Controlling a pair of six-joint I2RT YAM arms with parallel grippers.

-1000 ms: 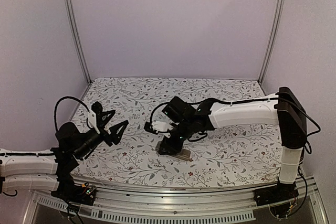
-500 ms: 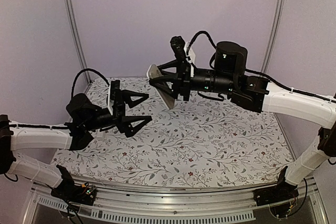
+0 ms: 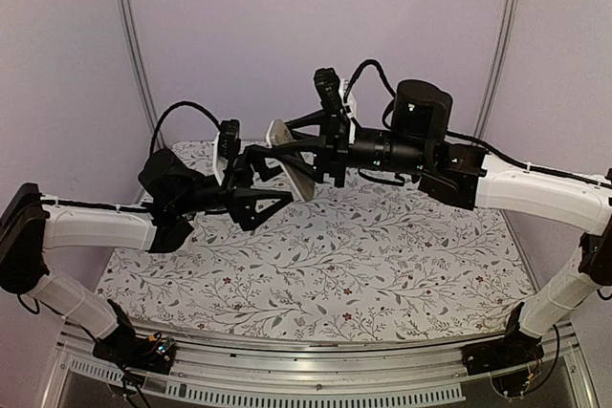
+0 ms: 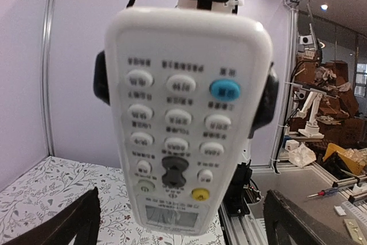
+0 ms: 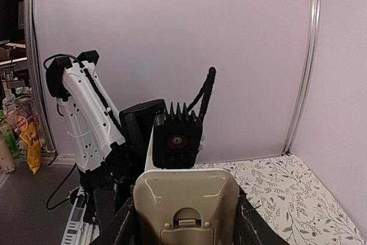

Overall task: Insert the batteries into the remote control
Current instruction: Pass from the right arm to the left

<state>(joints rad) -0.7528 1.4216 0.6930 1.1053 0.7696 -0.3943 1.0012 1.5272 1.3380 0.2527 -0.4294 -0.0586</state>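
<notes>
My right gripper (image 3: 304, 152) is shut on the remote control (image 3: 293, 171) and holds it high above the table, tilted. The right wrist view shows its beige back and closed battery cover (image 5: 186, 213) between my fingers (image 5: 124, 222). My left gripper (image 3: 275, 181) is open and level with the remote's free end. In the left wrist view the remote's button face (image 4: 183, 119) fills the middle, with my left gripper (image 4: 182, 199) and its two black fingers (image 4: 80, 222) spread wide on either side, apart from it. The batteries are out of view.
A floral cloth (image 3: 382, 255) covers the table below both raised arms. Metal frame posts (image 3: 134, 45) stand at the back corners against purple walls. A metal rail (image 3: 287, 375) runs along the near edge.
The right arm lifted the remote off the table and high into the air. The left gripper opened wide, rose, and moved right toward the remote's end.
</notes>
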